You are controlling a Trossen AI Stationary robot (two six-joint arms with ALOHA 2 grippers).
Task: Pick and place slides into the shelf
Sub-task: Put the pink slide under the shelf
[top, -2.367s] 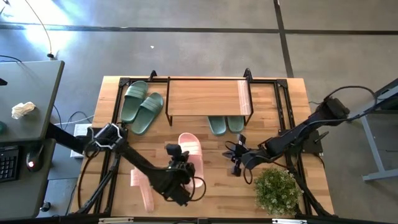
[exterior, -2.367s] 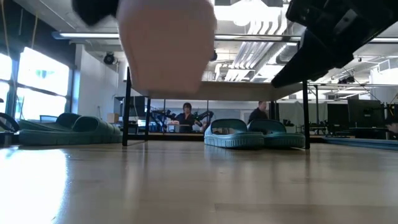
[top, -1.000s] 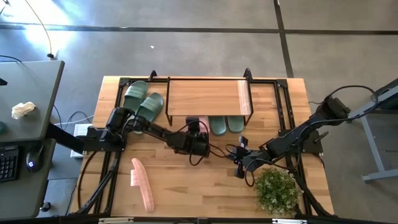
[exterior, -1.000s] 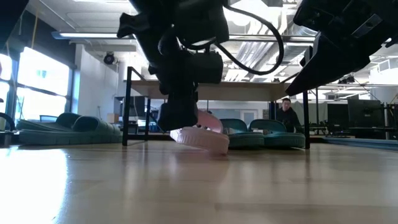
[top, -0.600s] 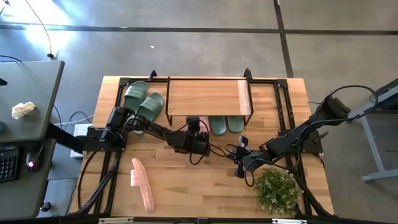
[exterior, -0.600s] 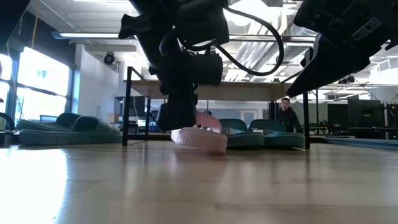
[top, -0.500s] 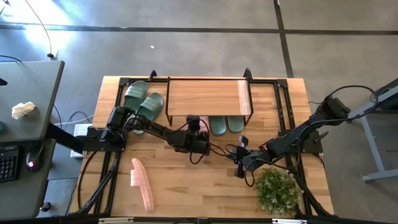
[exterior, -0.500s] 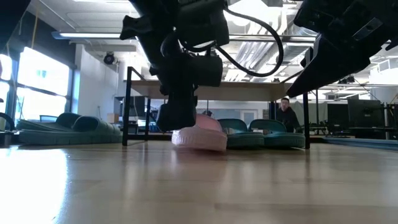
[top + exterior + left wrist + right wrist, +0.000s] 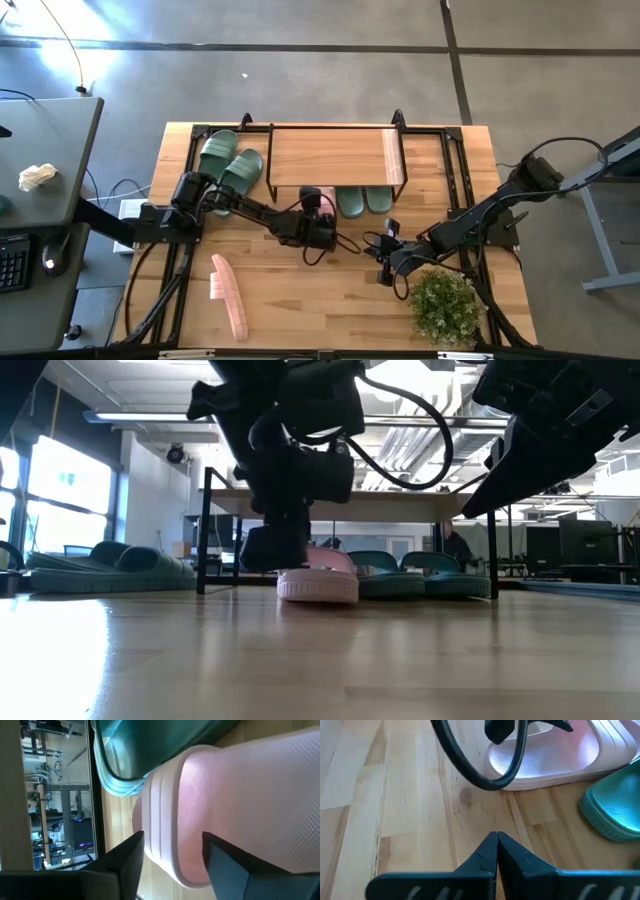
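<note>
A pale pink slide (image 9: 318,584) lies flat on its sole at the shelf's (image 9: 330,155) front edge, beside a green pair (image 9: 410,578) under the shelf. My left gripper (image 9: 173,836) is open at this slide (image 9: 250,790), one finger on either side of its side rim. In the high view the gripper (image 9: 318,205) hides most of the slide. A second pink slide (image 9: 228,295) lies on its edge near the table's front left. Another green pair (image 9: 228,165) rests left of the shelf. My right gripper (image 9: 496,837) hangs shut over bare wood, right of the pink slide. My left gripper's open fingers (image 9: 127,862) stand on either side of the pink slide's side rim (image 9: 160,820), slanting down from the table's near side. I cannot tell whether either finger touches it. The slide lies flat on the table.
A potted plant (image 9: 443,305) stands at the front right, close to my right arm. The shelf's black legs (image 9: 205,530) frame the low slot. The left arm's cable (image 9: 480,765) loops between my right gripper and the pink slide. Bare wood lies in the front middle.
The pink slide, held tilted with its near end raised off the wood, has settled flat on the table at the shelf's front. My left gripper has moved toward the shelf and down, and its fingers have opened on either side of the slide's side rim.
</note>
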